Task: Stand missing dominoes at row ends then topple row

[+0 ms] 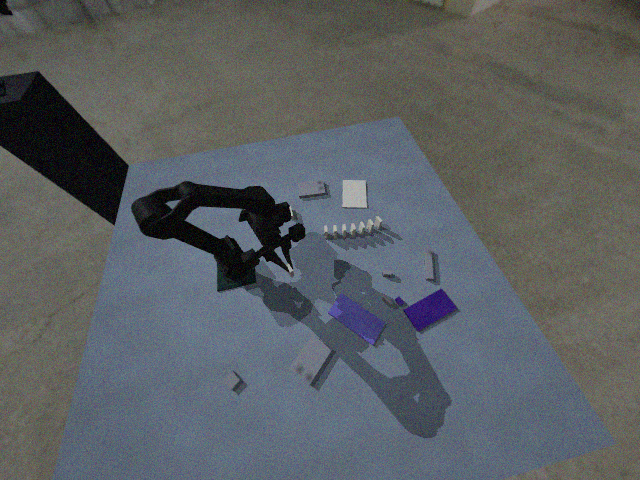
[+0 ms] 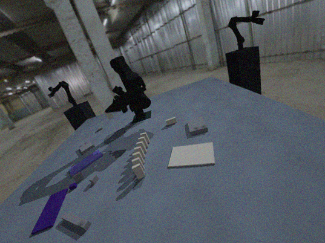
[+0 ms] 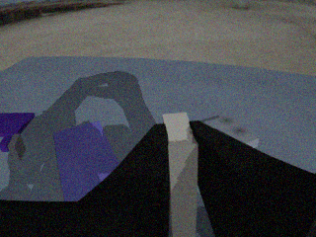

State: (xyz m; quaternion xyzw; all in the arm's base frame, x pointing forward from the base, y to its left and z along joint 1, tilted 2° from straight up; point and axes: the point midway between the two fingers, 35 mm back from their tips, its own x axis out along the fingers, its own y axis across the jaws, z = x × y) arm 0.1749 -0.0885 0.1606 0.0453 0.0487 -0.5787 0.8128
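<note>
You are holding a pale domino (image 1: 291,271) (image 3: 183,170) in the gripper (image 1: 290,268) (image 2: 109,110) (image 3: 177,133), whose fingers are standing only slightly apart, closed on its two sides. In the wrist view the domino is rising from the bottom edge to just right of center, its end face showing between the dark fingertips. In the top view it is showing as a small pale tip left of center, below the arm's wrist.

The standing row of dominoes (image 1: 353,227) (image 2: 138,171) is running to the right of the gripper in the top view, well apart from it. Your exterior view is showing the row from its end, slanting from lower center up toward the arm, with all its pieces standing upright.

That same view is plainly showing you a loose domino (image 2: 170,121) right of center, resting on the surface (image 1: 155,423) (image 2: 247,201) (image 3: 222,81); in the top view, the arm is hiding most of that area. The exterior view is also revealing two other arms, one at upper left (image 2: 68,91) and one at upper right (image 2: 236,28).

A dark purple slab (image 1: 431,310) (image 2: 50,211) (image 3: 15,121) is lying at the wrist view's left edge, with a lighter violet slab (image 1: 359,319) (image 2: 85,162) (image 3: 81,160) nearer its center.
</note>
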